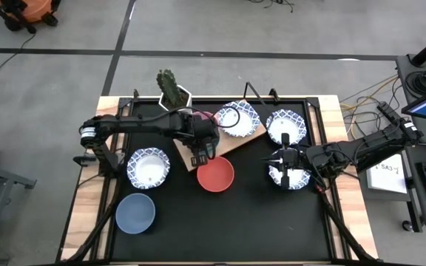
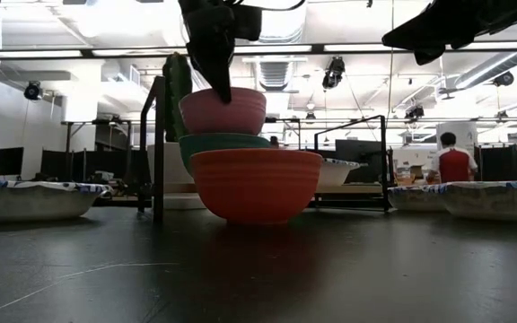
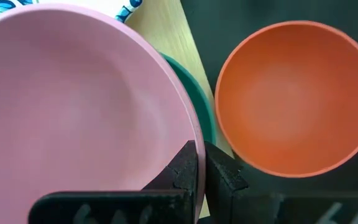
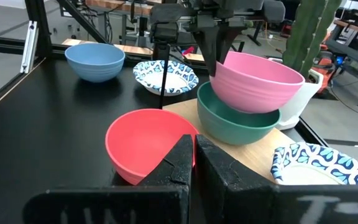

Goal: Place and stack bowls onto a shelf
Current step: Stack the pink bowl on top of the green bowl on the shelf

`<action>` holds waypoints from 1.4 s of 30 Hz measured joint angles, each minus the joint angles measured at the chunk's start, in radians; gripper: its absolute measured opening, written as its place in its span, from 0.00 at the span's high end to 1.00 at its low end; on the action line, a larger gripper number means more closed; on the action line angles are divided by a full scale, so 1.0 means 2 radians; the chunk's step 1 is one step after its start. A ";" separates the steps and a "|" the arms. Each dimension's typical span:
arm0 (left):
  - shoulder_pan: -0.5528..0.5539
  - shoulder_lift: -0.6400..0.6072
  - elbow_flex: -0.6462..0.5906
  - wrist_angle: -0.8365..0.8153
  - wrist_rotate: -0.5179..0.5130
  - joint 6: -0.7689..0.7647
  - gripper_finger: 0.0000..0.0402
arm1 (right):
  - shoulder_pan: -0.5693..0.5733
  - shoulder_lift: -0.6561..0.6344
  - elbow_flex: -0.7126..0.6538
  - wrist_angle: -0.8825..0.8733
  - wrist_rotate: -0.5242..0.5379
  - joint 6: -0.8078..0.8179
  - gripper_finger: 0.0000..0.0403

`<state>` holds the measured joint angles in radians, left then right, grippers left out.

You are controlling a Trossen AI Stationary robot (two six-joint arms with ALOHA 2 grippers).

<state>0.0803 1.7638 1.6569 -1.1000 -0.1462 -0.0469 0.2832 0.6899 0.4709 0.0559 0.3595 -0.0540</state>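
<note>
My left gripper is over the light-brown shelf, shut on the pink bowl. The pink bowl sits tilted in the mouth of the green bowl, which stands on the shelf. A red bowl rests on the table by the shelf's near edge. One patterned bowl is on the shelf's far end. My right gripper hovers shut above another patterned bowl, touching nothing. My left gripper pinches the pink bowl's rim, with one finger inside the bowl and the other outside. The fingers come from above, pointing down. The bowl is tilted, with its base down inside the green bowl's rim.
A blue bowl and a patterned bowl stand on the table's left side, and a further patterned bowl on the right. A cactus in a white pot stands at the far edge, just behind the shelf.
</note>
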 joint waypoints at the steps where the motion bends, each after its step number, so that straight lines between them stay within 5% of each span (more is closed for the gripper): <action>1: -0.001 0.000 0.000 0.001 0.000 -0.003 1.00 | 0.000 0.000 0.000 0.000 0.000 0.000 0.98; 36: -0.011 0.001 -0.037 0.035 0.000 -0.010 1.00 | 0.000 0.000 0.000 -0.001 0.003 0.000 0.98; 42: -0.011 0.001 -0.037 0.034 -0.001 -0.002 0.91 | 0.000 0.000 0.000 -0.001 0.004 0.000 0.98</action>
<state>0.0578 1.7649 1.5833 -1.0313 -0.1478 -0.0508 0.2829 0.6899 0.4709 0.0544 0.3667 -0.0532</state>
